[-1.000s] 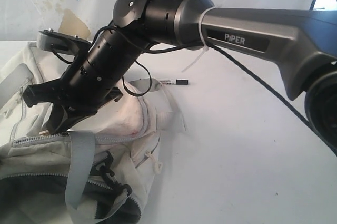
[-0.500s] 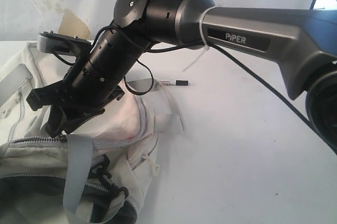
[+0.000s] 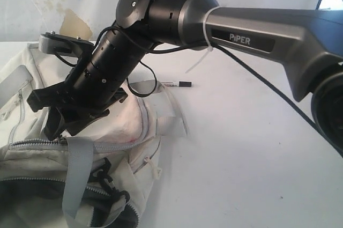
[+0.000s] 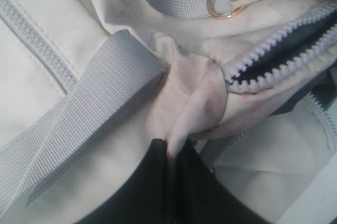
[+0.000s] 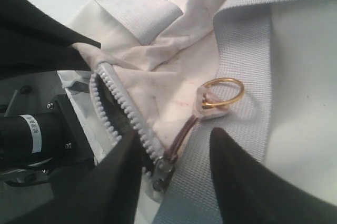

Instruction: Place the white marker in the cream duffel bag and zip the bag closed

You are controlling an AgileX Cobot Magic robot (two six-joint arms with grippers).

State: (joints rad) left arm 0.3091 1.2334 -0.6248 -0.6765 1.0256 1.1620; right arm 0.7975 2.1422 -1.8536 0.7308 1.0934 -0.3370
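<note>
Left gripper [image 4: 171, 153] clamps cream duffel bag [image 4: 31, 87]; right gripper [image 5: 176, 134] parted astride zipper pull [image 5: 210, 109] (white marker [image 3: 177, 83] on table [image 3: 241, 147])

Lab — white tabletop [image 3: 252, 174], robot arm [image 3: 268, 37]

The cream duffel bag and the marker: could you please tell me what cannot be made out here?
- Exterior view: the cream duffel bag is cut off by the left and bottom edges; the right arm hides its top.
- Exterior view: the white marker has print too small to read.
- Left wrist view: the left gripper is cut off by the bottom edge.
- Wrist views: the bag's inside is too dark.
</note>
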